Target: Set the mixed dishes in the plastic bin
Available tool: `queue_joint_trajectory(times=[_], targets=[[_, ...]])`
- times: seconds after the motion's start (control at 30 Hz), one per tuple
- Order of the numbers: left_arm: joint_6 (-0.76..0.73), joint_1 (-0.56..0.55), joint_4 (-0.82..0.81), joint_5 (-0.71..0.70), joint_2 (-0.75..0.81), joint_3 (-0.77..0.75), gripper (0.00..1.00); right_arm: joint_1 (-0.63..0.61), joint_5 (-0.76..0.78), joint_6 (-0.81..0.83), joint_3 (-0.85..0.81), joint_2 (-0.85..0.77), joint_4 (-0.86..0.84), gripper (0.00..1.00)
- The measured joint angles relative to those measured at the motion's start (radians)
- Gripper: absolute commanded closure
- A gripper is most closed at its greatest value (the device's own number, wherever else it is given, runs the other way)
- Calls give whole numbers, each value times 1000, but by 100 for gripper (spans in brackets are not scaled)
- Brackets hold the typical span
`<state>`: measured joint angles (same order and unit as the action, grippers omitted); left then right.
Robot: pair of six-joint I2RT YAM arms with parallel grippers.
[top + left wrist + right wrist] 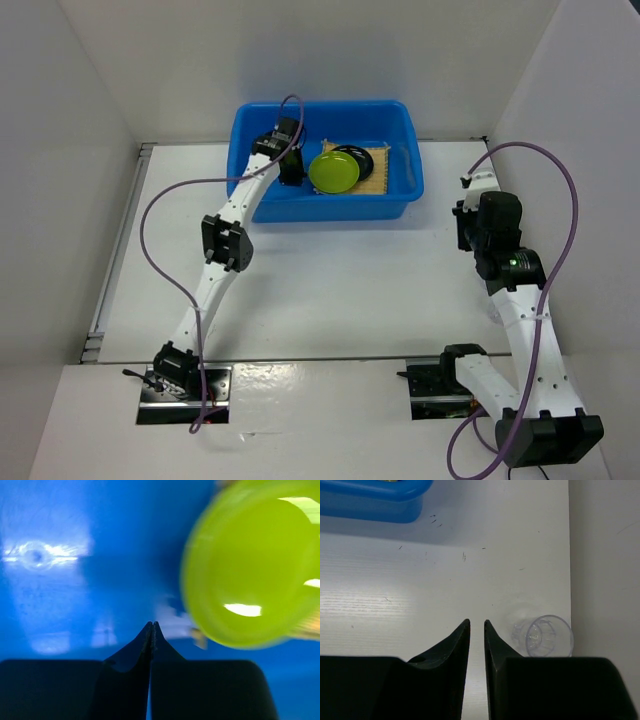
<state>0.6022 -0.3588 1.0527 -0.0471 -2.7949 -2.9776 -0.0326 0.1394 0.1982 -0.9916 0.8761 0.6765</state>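
Observation:
The bright-blue plastic bin (262, 205) stands at the back centre. In it lie the lime-green plate (334, 172), the black plate (357, 153) half under it, and the tan bamboo mat (379, 172) beneath both. My left gripper (291, 172) is inside the bin, left of the green plate (250, 565), and is shut and empty (151, 624). My right gripper (476, 622) hangs well above the table at the right (468, 208), narrowly open and empty. A clear plastic cup (547, 636) stands upright just right of its fingertips.
The right side wall (605, 580) rises just beyond the cup. The bin's near right corner (395, 500) shows at the top left of the right wrist view. White table (330, 290) lies between the bin and the arm bases.

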Motion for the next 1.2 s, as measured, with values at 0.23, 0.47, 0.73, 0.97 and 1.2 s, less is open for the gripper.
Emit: queue_joint_trajectory(times=[0.23, 0.47, 0.73, 0.97, 1.2], targets=[[-1, 3, 30, -67, -112, -73, 99, 0, 2, 0, 0, 0, -6, 70], [1, 3, 47, -71, -129, -113, 95, -1, 120, -26, 16, 62, -47, 45], [-29, 3, 126, -108, -124, -121, 73, 99, 180, 3, -7, 462, -21, 32], [-54, 27, 198, -123, 16, -103, 58, 263, 144, 105, -29, 515, 21, 31], [-54, 68, 174, -114, 254, -91, 57, 300, 101, 182, -29, 589, 9, 68]])
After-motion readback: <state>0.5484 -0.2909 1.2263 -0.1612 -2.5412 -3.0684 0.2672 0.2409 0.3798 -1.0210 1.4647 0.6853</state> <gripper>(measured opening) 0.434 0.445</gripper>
